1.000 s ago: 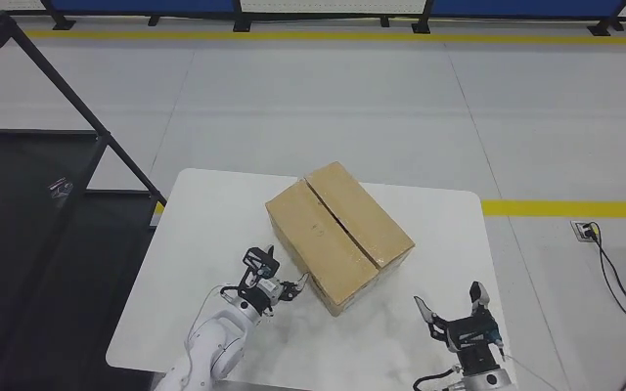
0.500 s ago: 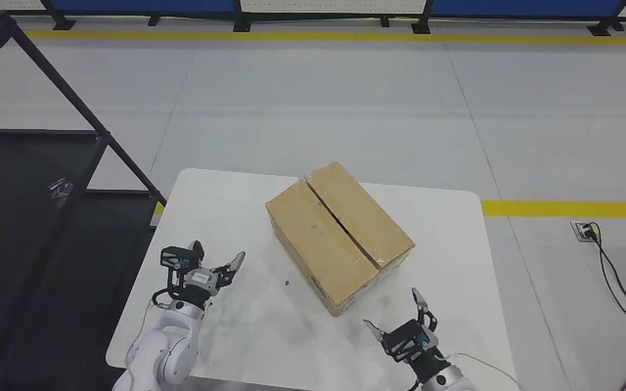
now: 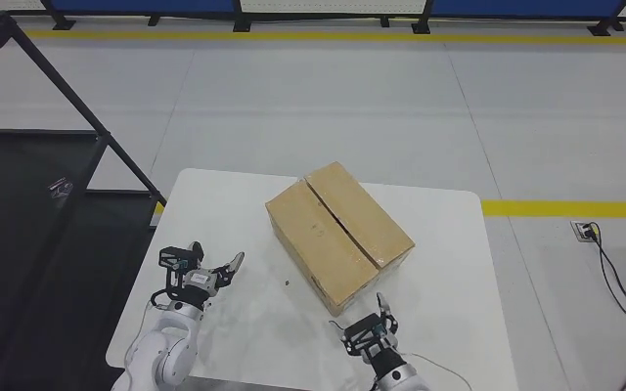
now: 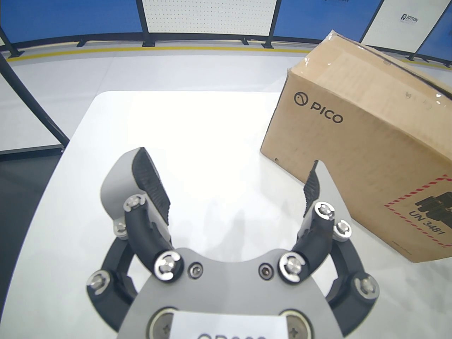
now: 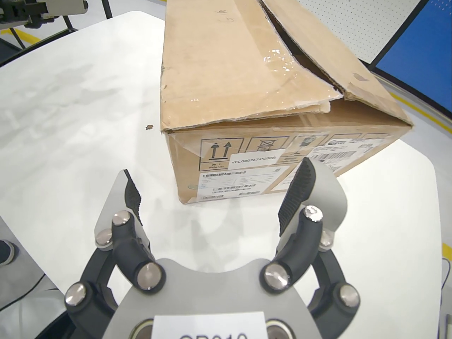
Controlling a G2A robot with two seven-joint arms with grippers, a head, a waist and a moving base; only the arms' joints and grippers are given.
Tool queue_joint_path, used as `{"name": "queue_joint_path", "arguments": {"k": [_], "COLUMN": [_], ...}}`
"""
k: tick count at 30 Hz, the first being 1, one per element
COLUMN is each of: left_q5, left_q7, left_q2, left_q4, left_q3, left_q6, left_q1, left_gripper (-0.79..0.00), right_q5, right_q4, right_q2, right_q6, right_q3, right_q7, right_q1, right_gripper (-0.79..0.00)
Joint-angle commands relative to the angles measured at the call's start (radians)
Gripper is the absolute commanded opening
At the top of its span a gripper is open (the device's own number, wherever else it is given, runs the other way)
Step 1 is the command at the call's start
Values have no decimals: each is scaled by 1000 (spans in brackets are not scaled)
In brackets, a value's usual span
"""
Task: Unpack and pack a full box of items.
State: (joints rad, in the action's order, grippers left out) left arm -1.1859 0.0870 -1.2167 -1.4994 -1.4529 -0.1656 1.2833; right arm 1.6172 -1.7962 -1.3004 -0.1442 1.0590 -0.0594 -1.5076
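A brown cardboard box stands askew in the middle of the white table, its two top flaps folded down and meeting at a centre seam. In the right wrist view the box shows torn tape and a slightly raised flap edge. My left gripper hangs open over the table's near left part, well apart from the box; nothing lies between its fingers. My right gripper stands open just in front of the box's near corner, and it holds nothing.
A small dark speck lies on the table near the box. A black metal frame stands left of the table. Bare tabletop stretches to the right of the box. The left gripper shows far off in the right wrist view.
My left gripper drew back from the box's side to the table's left part, then held still. My right gripper travelled left along the near edge to the box's near corner.
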Motion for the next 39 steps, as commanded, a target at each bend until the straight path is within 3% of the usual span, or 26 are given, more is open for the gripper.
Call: {"name": "queue_joint_path", "arguments": {"k": [1,10,18,29,39], "left_q5": [0,0,0,0,0], "left_q7": [0,0,0,0,0], "left_q2": [0,0,0,0,0], "left_q4": [0,0,0,0,0], "left_q3": [0,0,0,0,0], "left_q6": [0,0,0,0,0], "left_q1": [0,0,0,0,0], "left_gripper": [0,0,0,0,0], "right_q5": [-32,-76,-95,-116,-159], "right_q4": [13,66,103,103,99], "right_q2": [-9,-39,-52,-55,-53], "right_q6": [-47,-161,-198,-217,-169], "right_q3": [-15,-67,-48,22,91], "right_q7": [1,34,40,48,39], "right_q1": [11,61,92,83,76], "right_gripper": [0,0,0,0,0]}}
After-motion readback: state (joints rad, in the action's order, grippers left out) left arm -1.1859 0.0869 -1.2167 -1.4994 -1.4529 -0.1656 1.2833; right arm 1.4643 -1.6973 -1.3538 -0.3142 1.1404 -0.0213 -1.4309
